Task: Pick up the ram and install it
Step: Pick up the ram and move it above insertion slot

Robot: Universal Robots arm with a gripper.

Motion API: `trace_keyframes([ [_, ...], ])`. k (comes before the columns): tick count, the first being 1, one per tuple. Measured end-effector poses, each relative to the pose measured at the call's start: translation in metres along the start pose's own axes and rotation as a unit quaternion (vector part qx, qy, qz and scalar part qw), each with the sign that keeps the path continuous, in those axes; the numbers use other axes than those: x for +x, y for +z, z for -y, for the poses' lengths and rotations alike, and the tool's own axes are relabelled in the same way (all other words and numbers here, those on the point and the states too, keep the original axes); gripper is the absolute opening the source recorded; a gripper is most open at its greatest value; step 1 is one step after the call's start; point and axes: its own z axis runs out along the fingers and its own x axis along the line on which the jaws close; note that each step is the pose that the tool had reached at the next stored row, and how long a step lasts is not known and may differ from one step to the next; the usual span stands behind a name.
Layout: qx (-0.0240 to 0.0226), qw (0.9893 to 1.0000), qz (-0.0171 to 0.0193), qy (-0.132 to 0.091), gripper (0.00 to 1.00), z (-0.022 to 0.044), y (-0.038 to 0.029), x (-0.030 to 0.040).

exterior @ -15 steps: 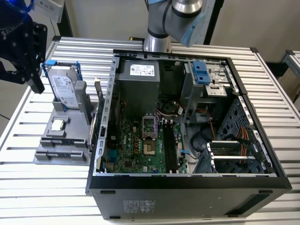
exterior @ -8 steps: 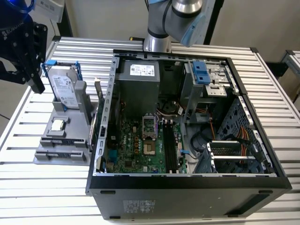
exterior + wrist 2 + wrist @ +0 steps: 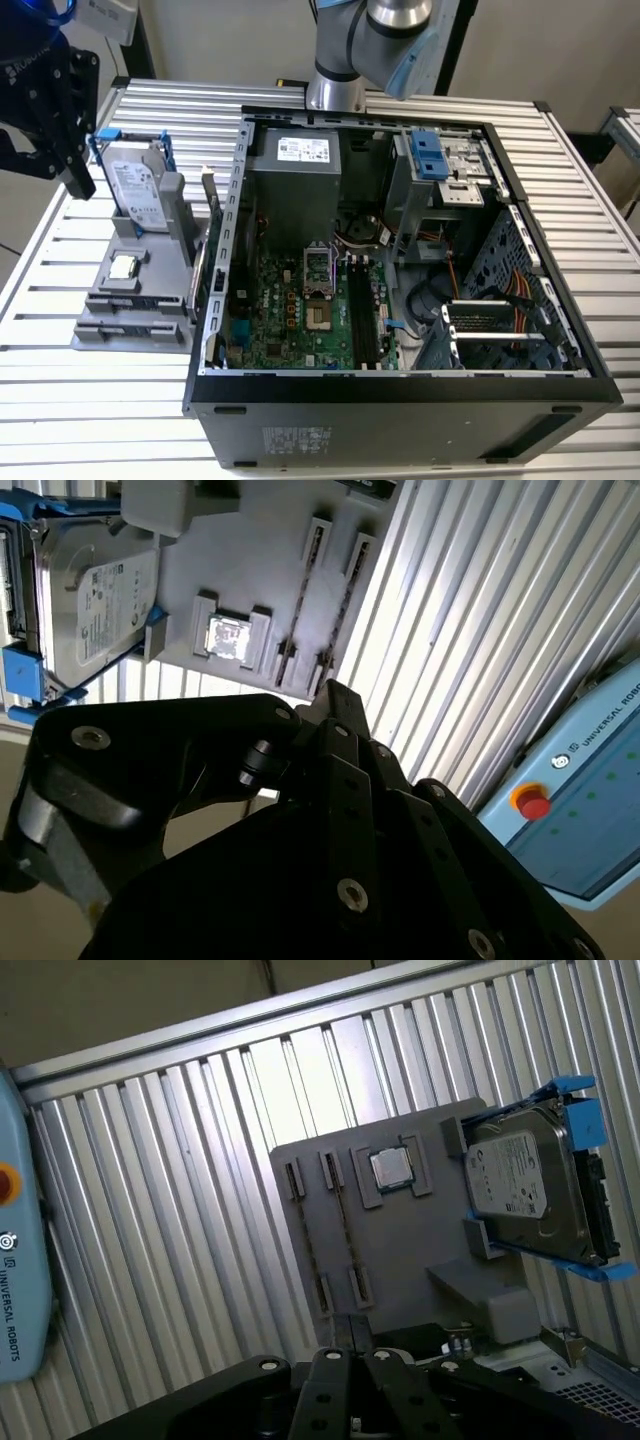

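1. One gripper [image 3: 335, 698], black. In both wrist views I see its fingers drawn together to a narrow point with nothing between them. In the exterior view it hangs at the exterior view's left, near the hard drive [image 3: 137, 190] and well apart from the computer case [image 3: 400, 390].
2. Two rams [image 3: 344, 1225]. I make them out only as thin dark strips seen edge-on, standing one in each of the fixture's two long slots. Their chips and labels are hidden from me at this angle.
3. One grey fixture [image 3: 410, 1245], flat on the table [image 3: 100, 400], just beside the case on the exterior view's left. It has two long slots side by side, each with end clips. The second slot [image 3: 308, 1235] lies on the far side of the first from the processor.
4. One processor, a square silver lid, seated in a pocket of the fixture. I cannot read its print.
5. One hard drive, silver, held in one blue bracket [image 3: 572, 1092] and propped tilted on the fixture. It carries one white label whose print is too small for me to read.
6. One computer case, black, lying on its side with the panel off. Inside are one green motherboard [image 3: 290, 310] and one grey power supply [image 3: 295, 190], the latter with a white label [image 3: 303, 150].
7. One teach pendant [image 3: 580, 815], pale blue, with one red button [image 3: 530, 802] and lettering along its edge.
8. One arm [image 3: 385, 30], silver with pale-blue caps, rising behind the case.
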Motion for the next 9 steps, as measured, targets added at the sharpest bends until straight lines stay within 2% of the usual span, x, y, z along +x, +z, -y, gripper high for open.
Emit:
trace_keyframes([
  [9, -0.0006, 0.9996, -0.0004, -0.028, 0.0, 0.0, 0.0, 0.0],
])
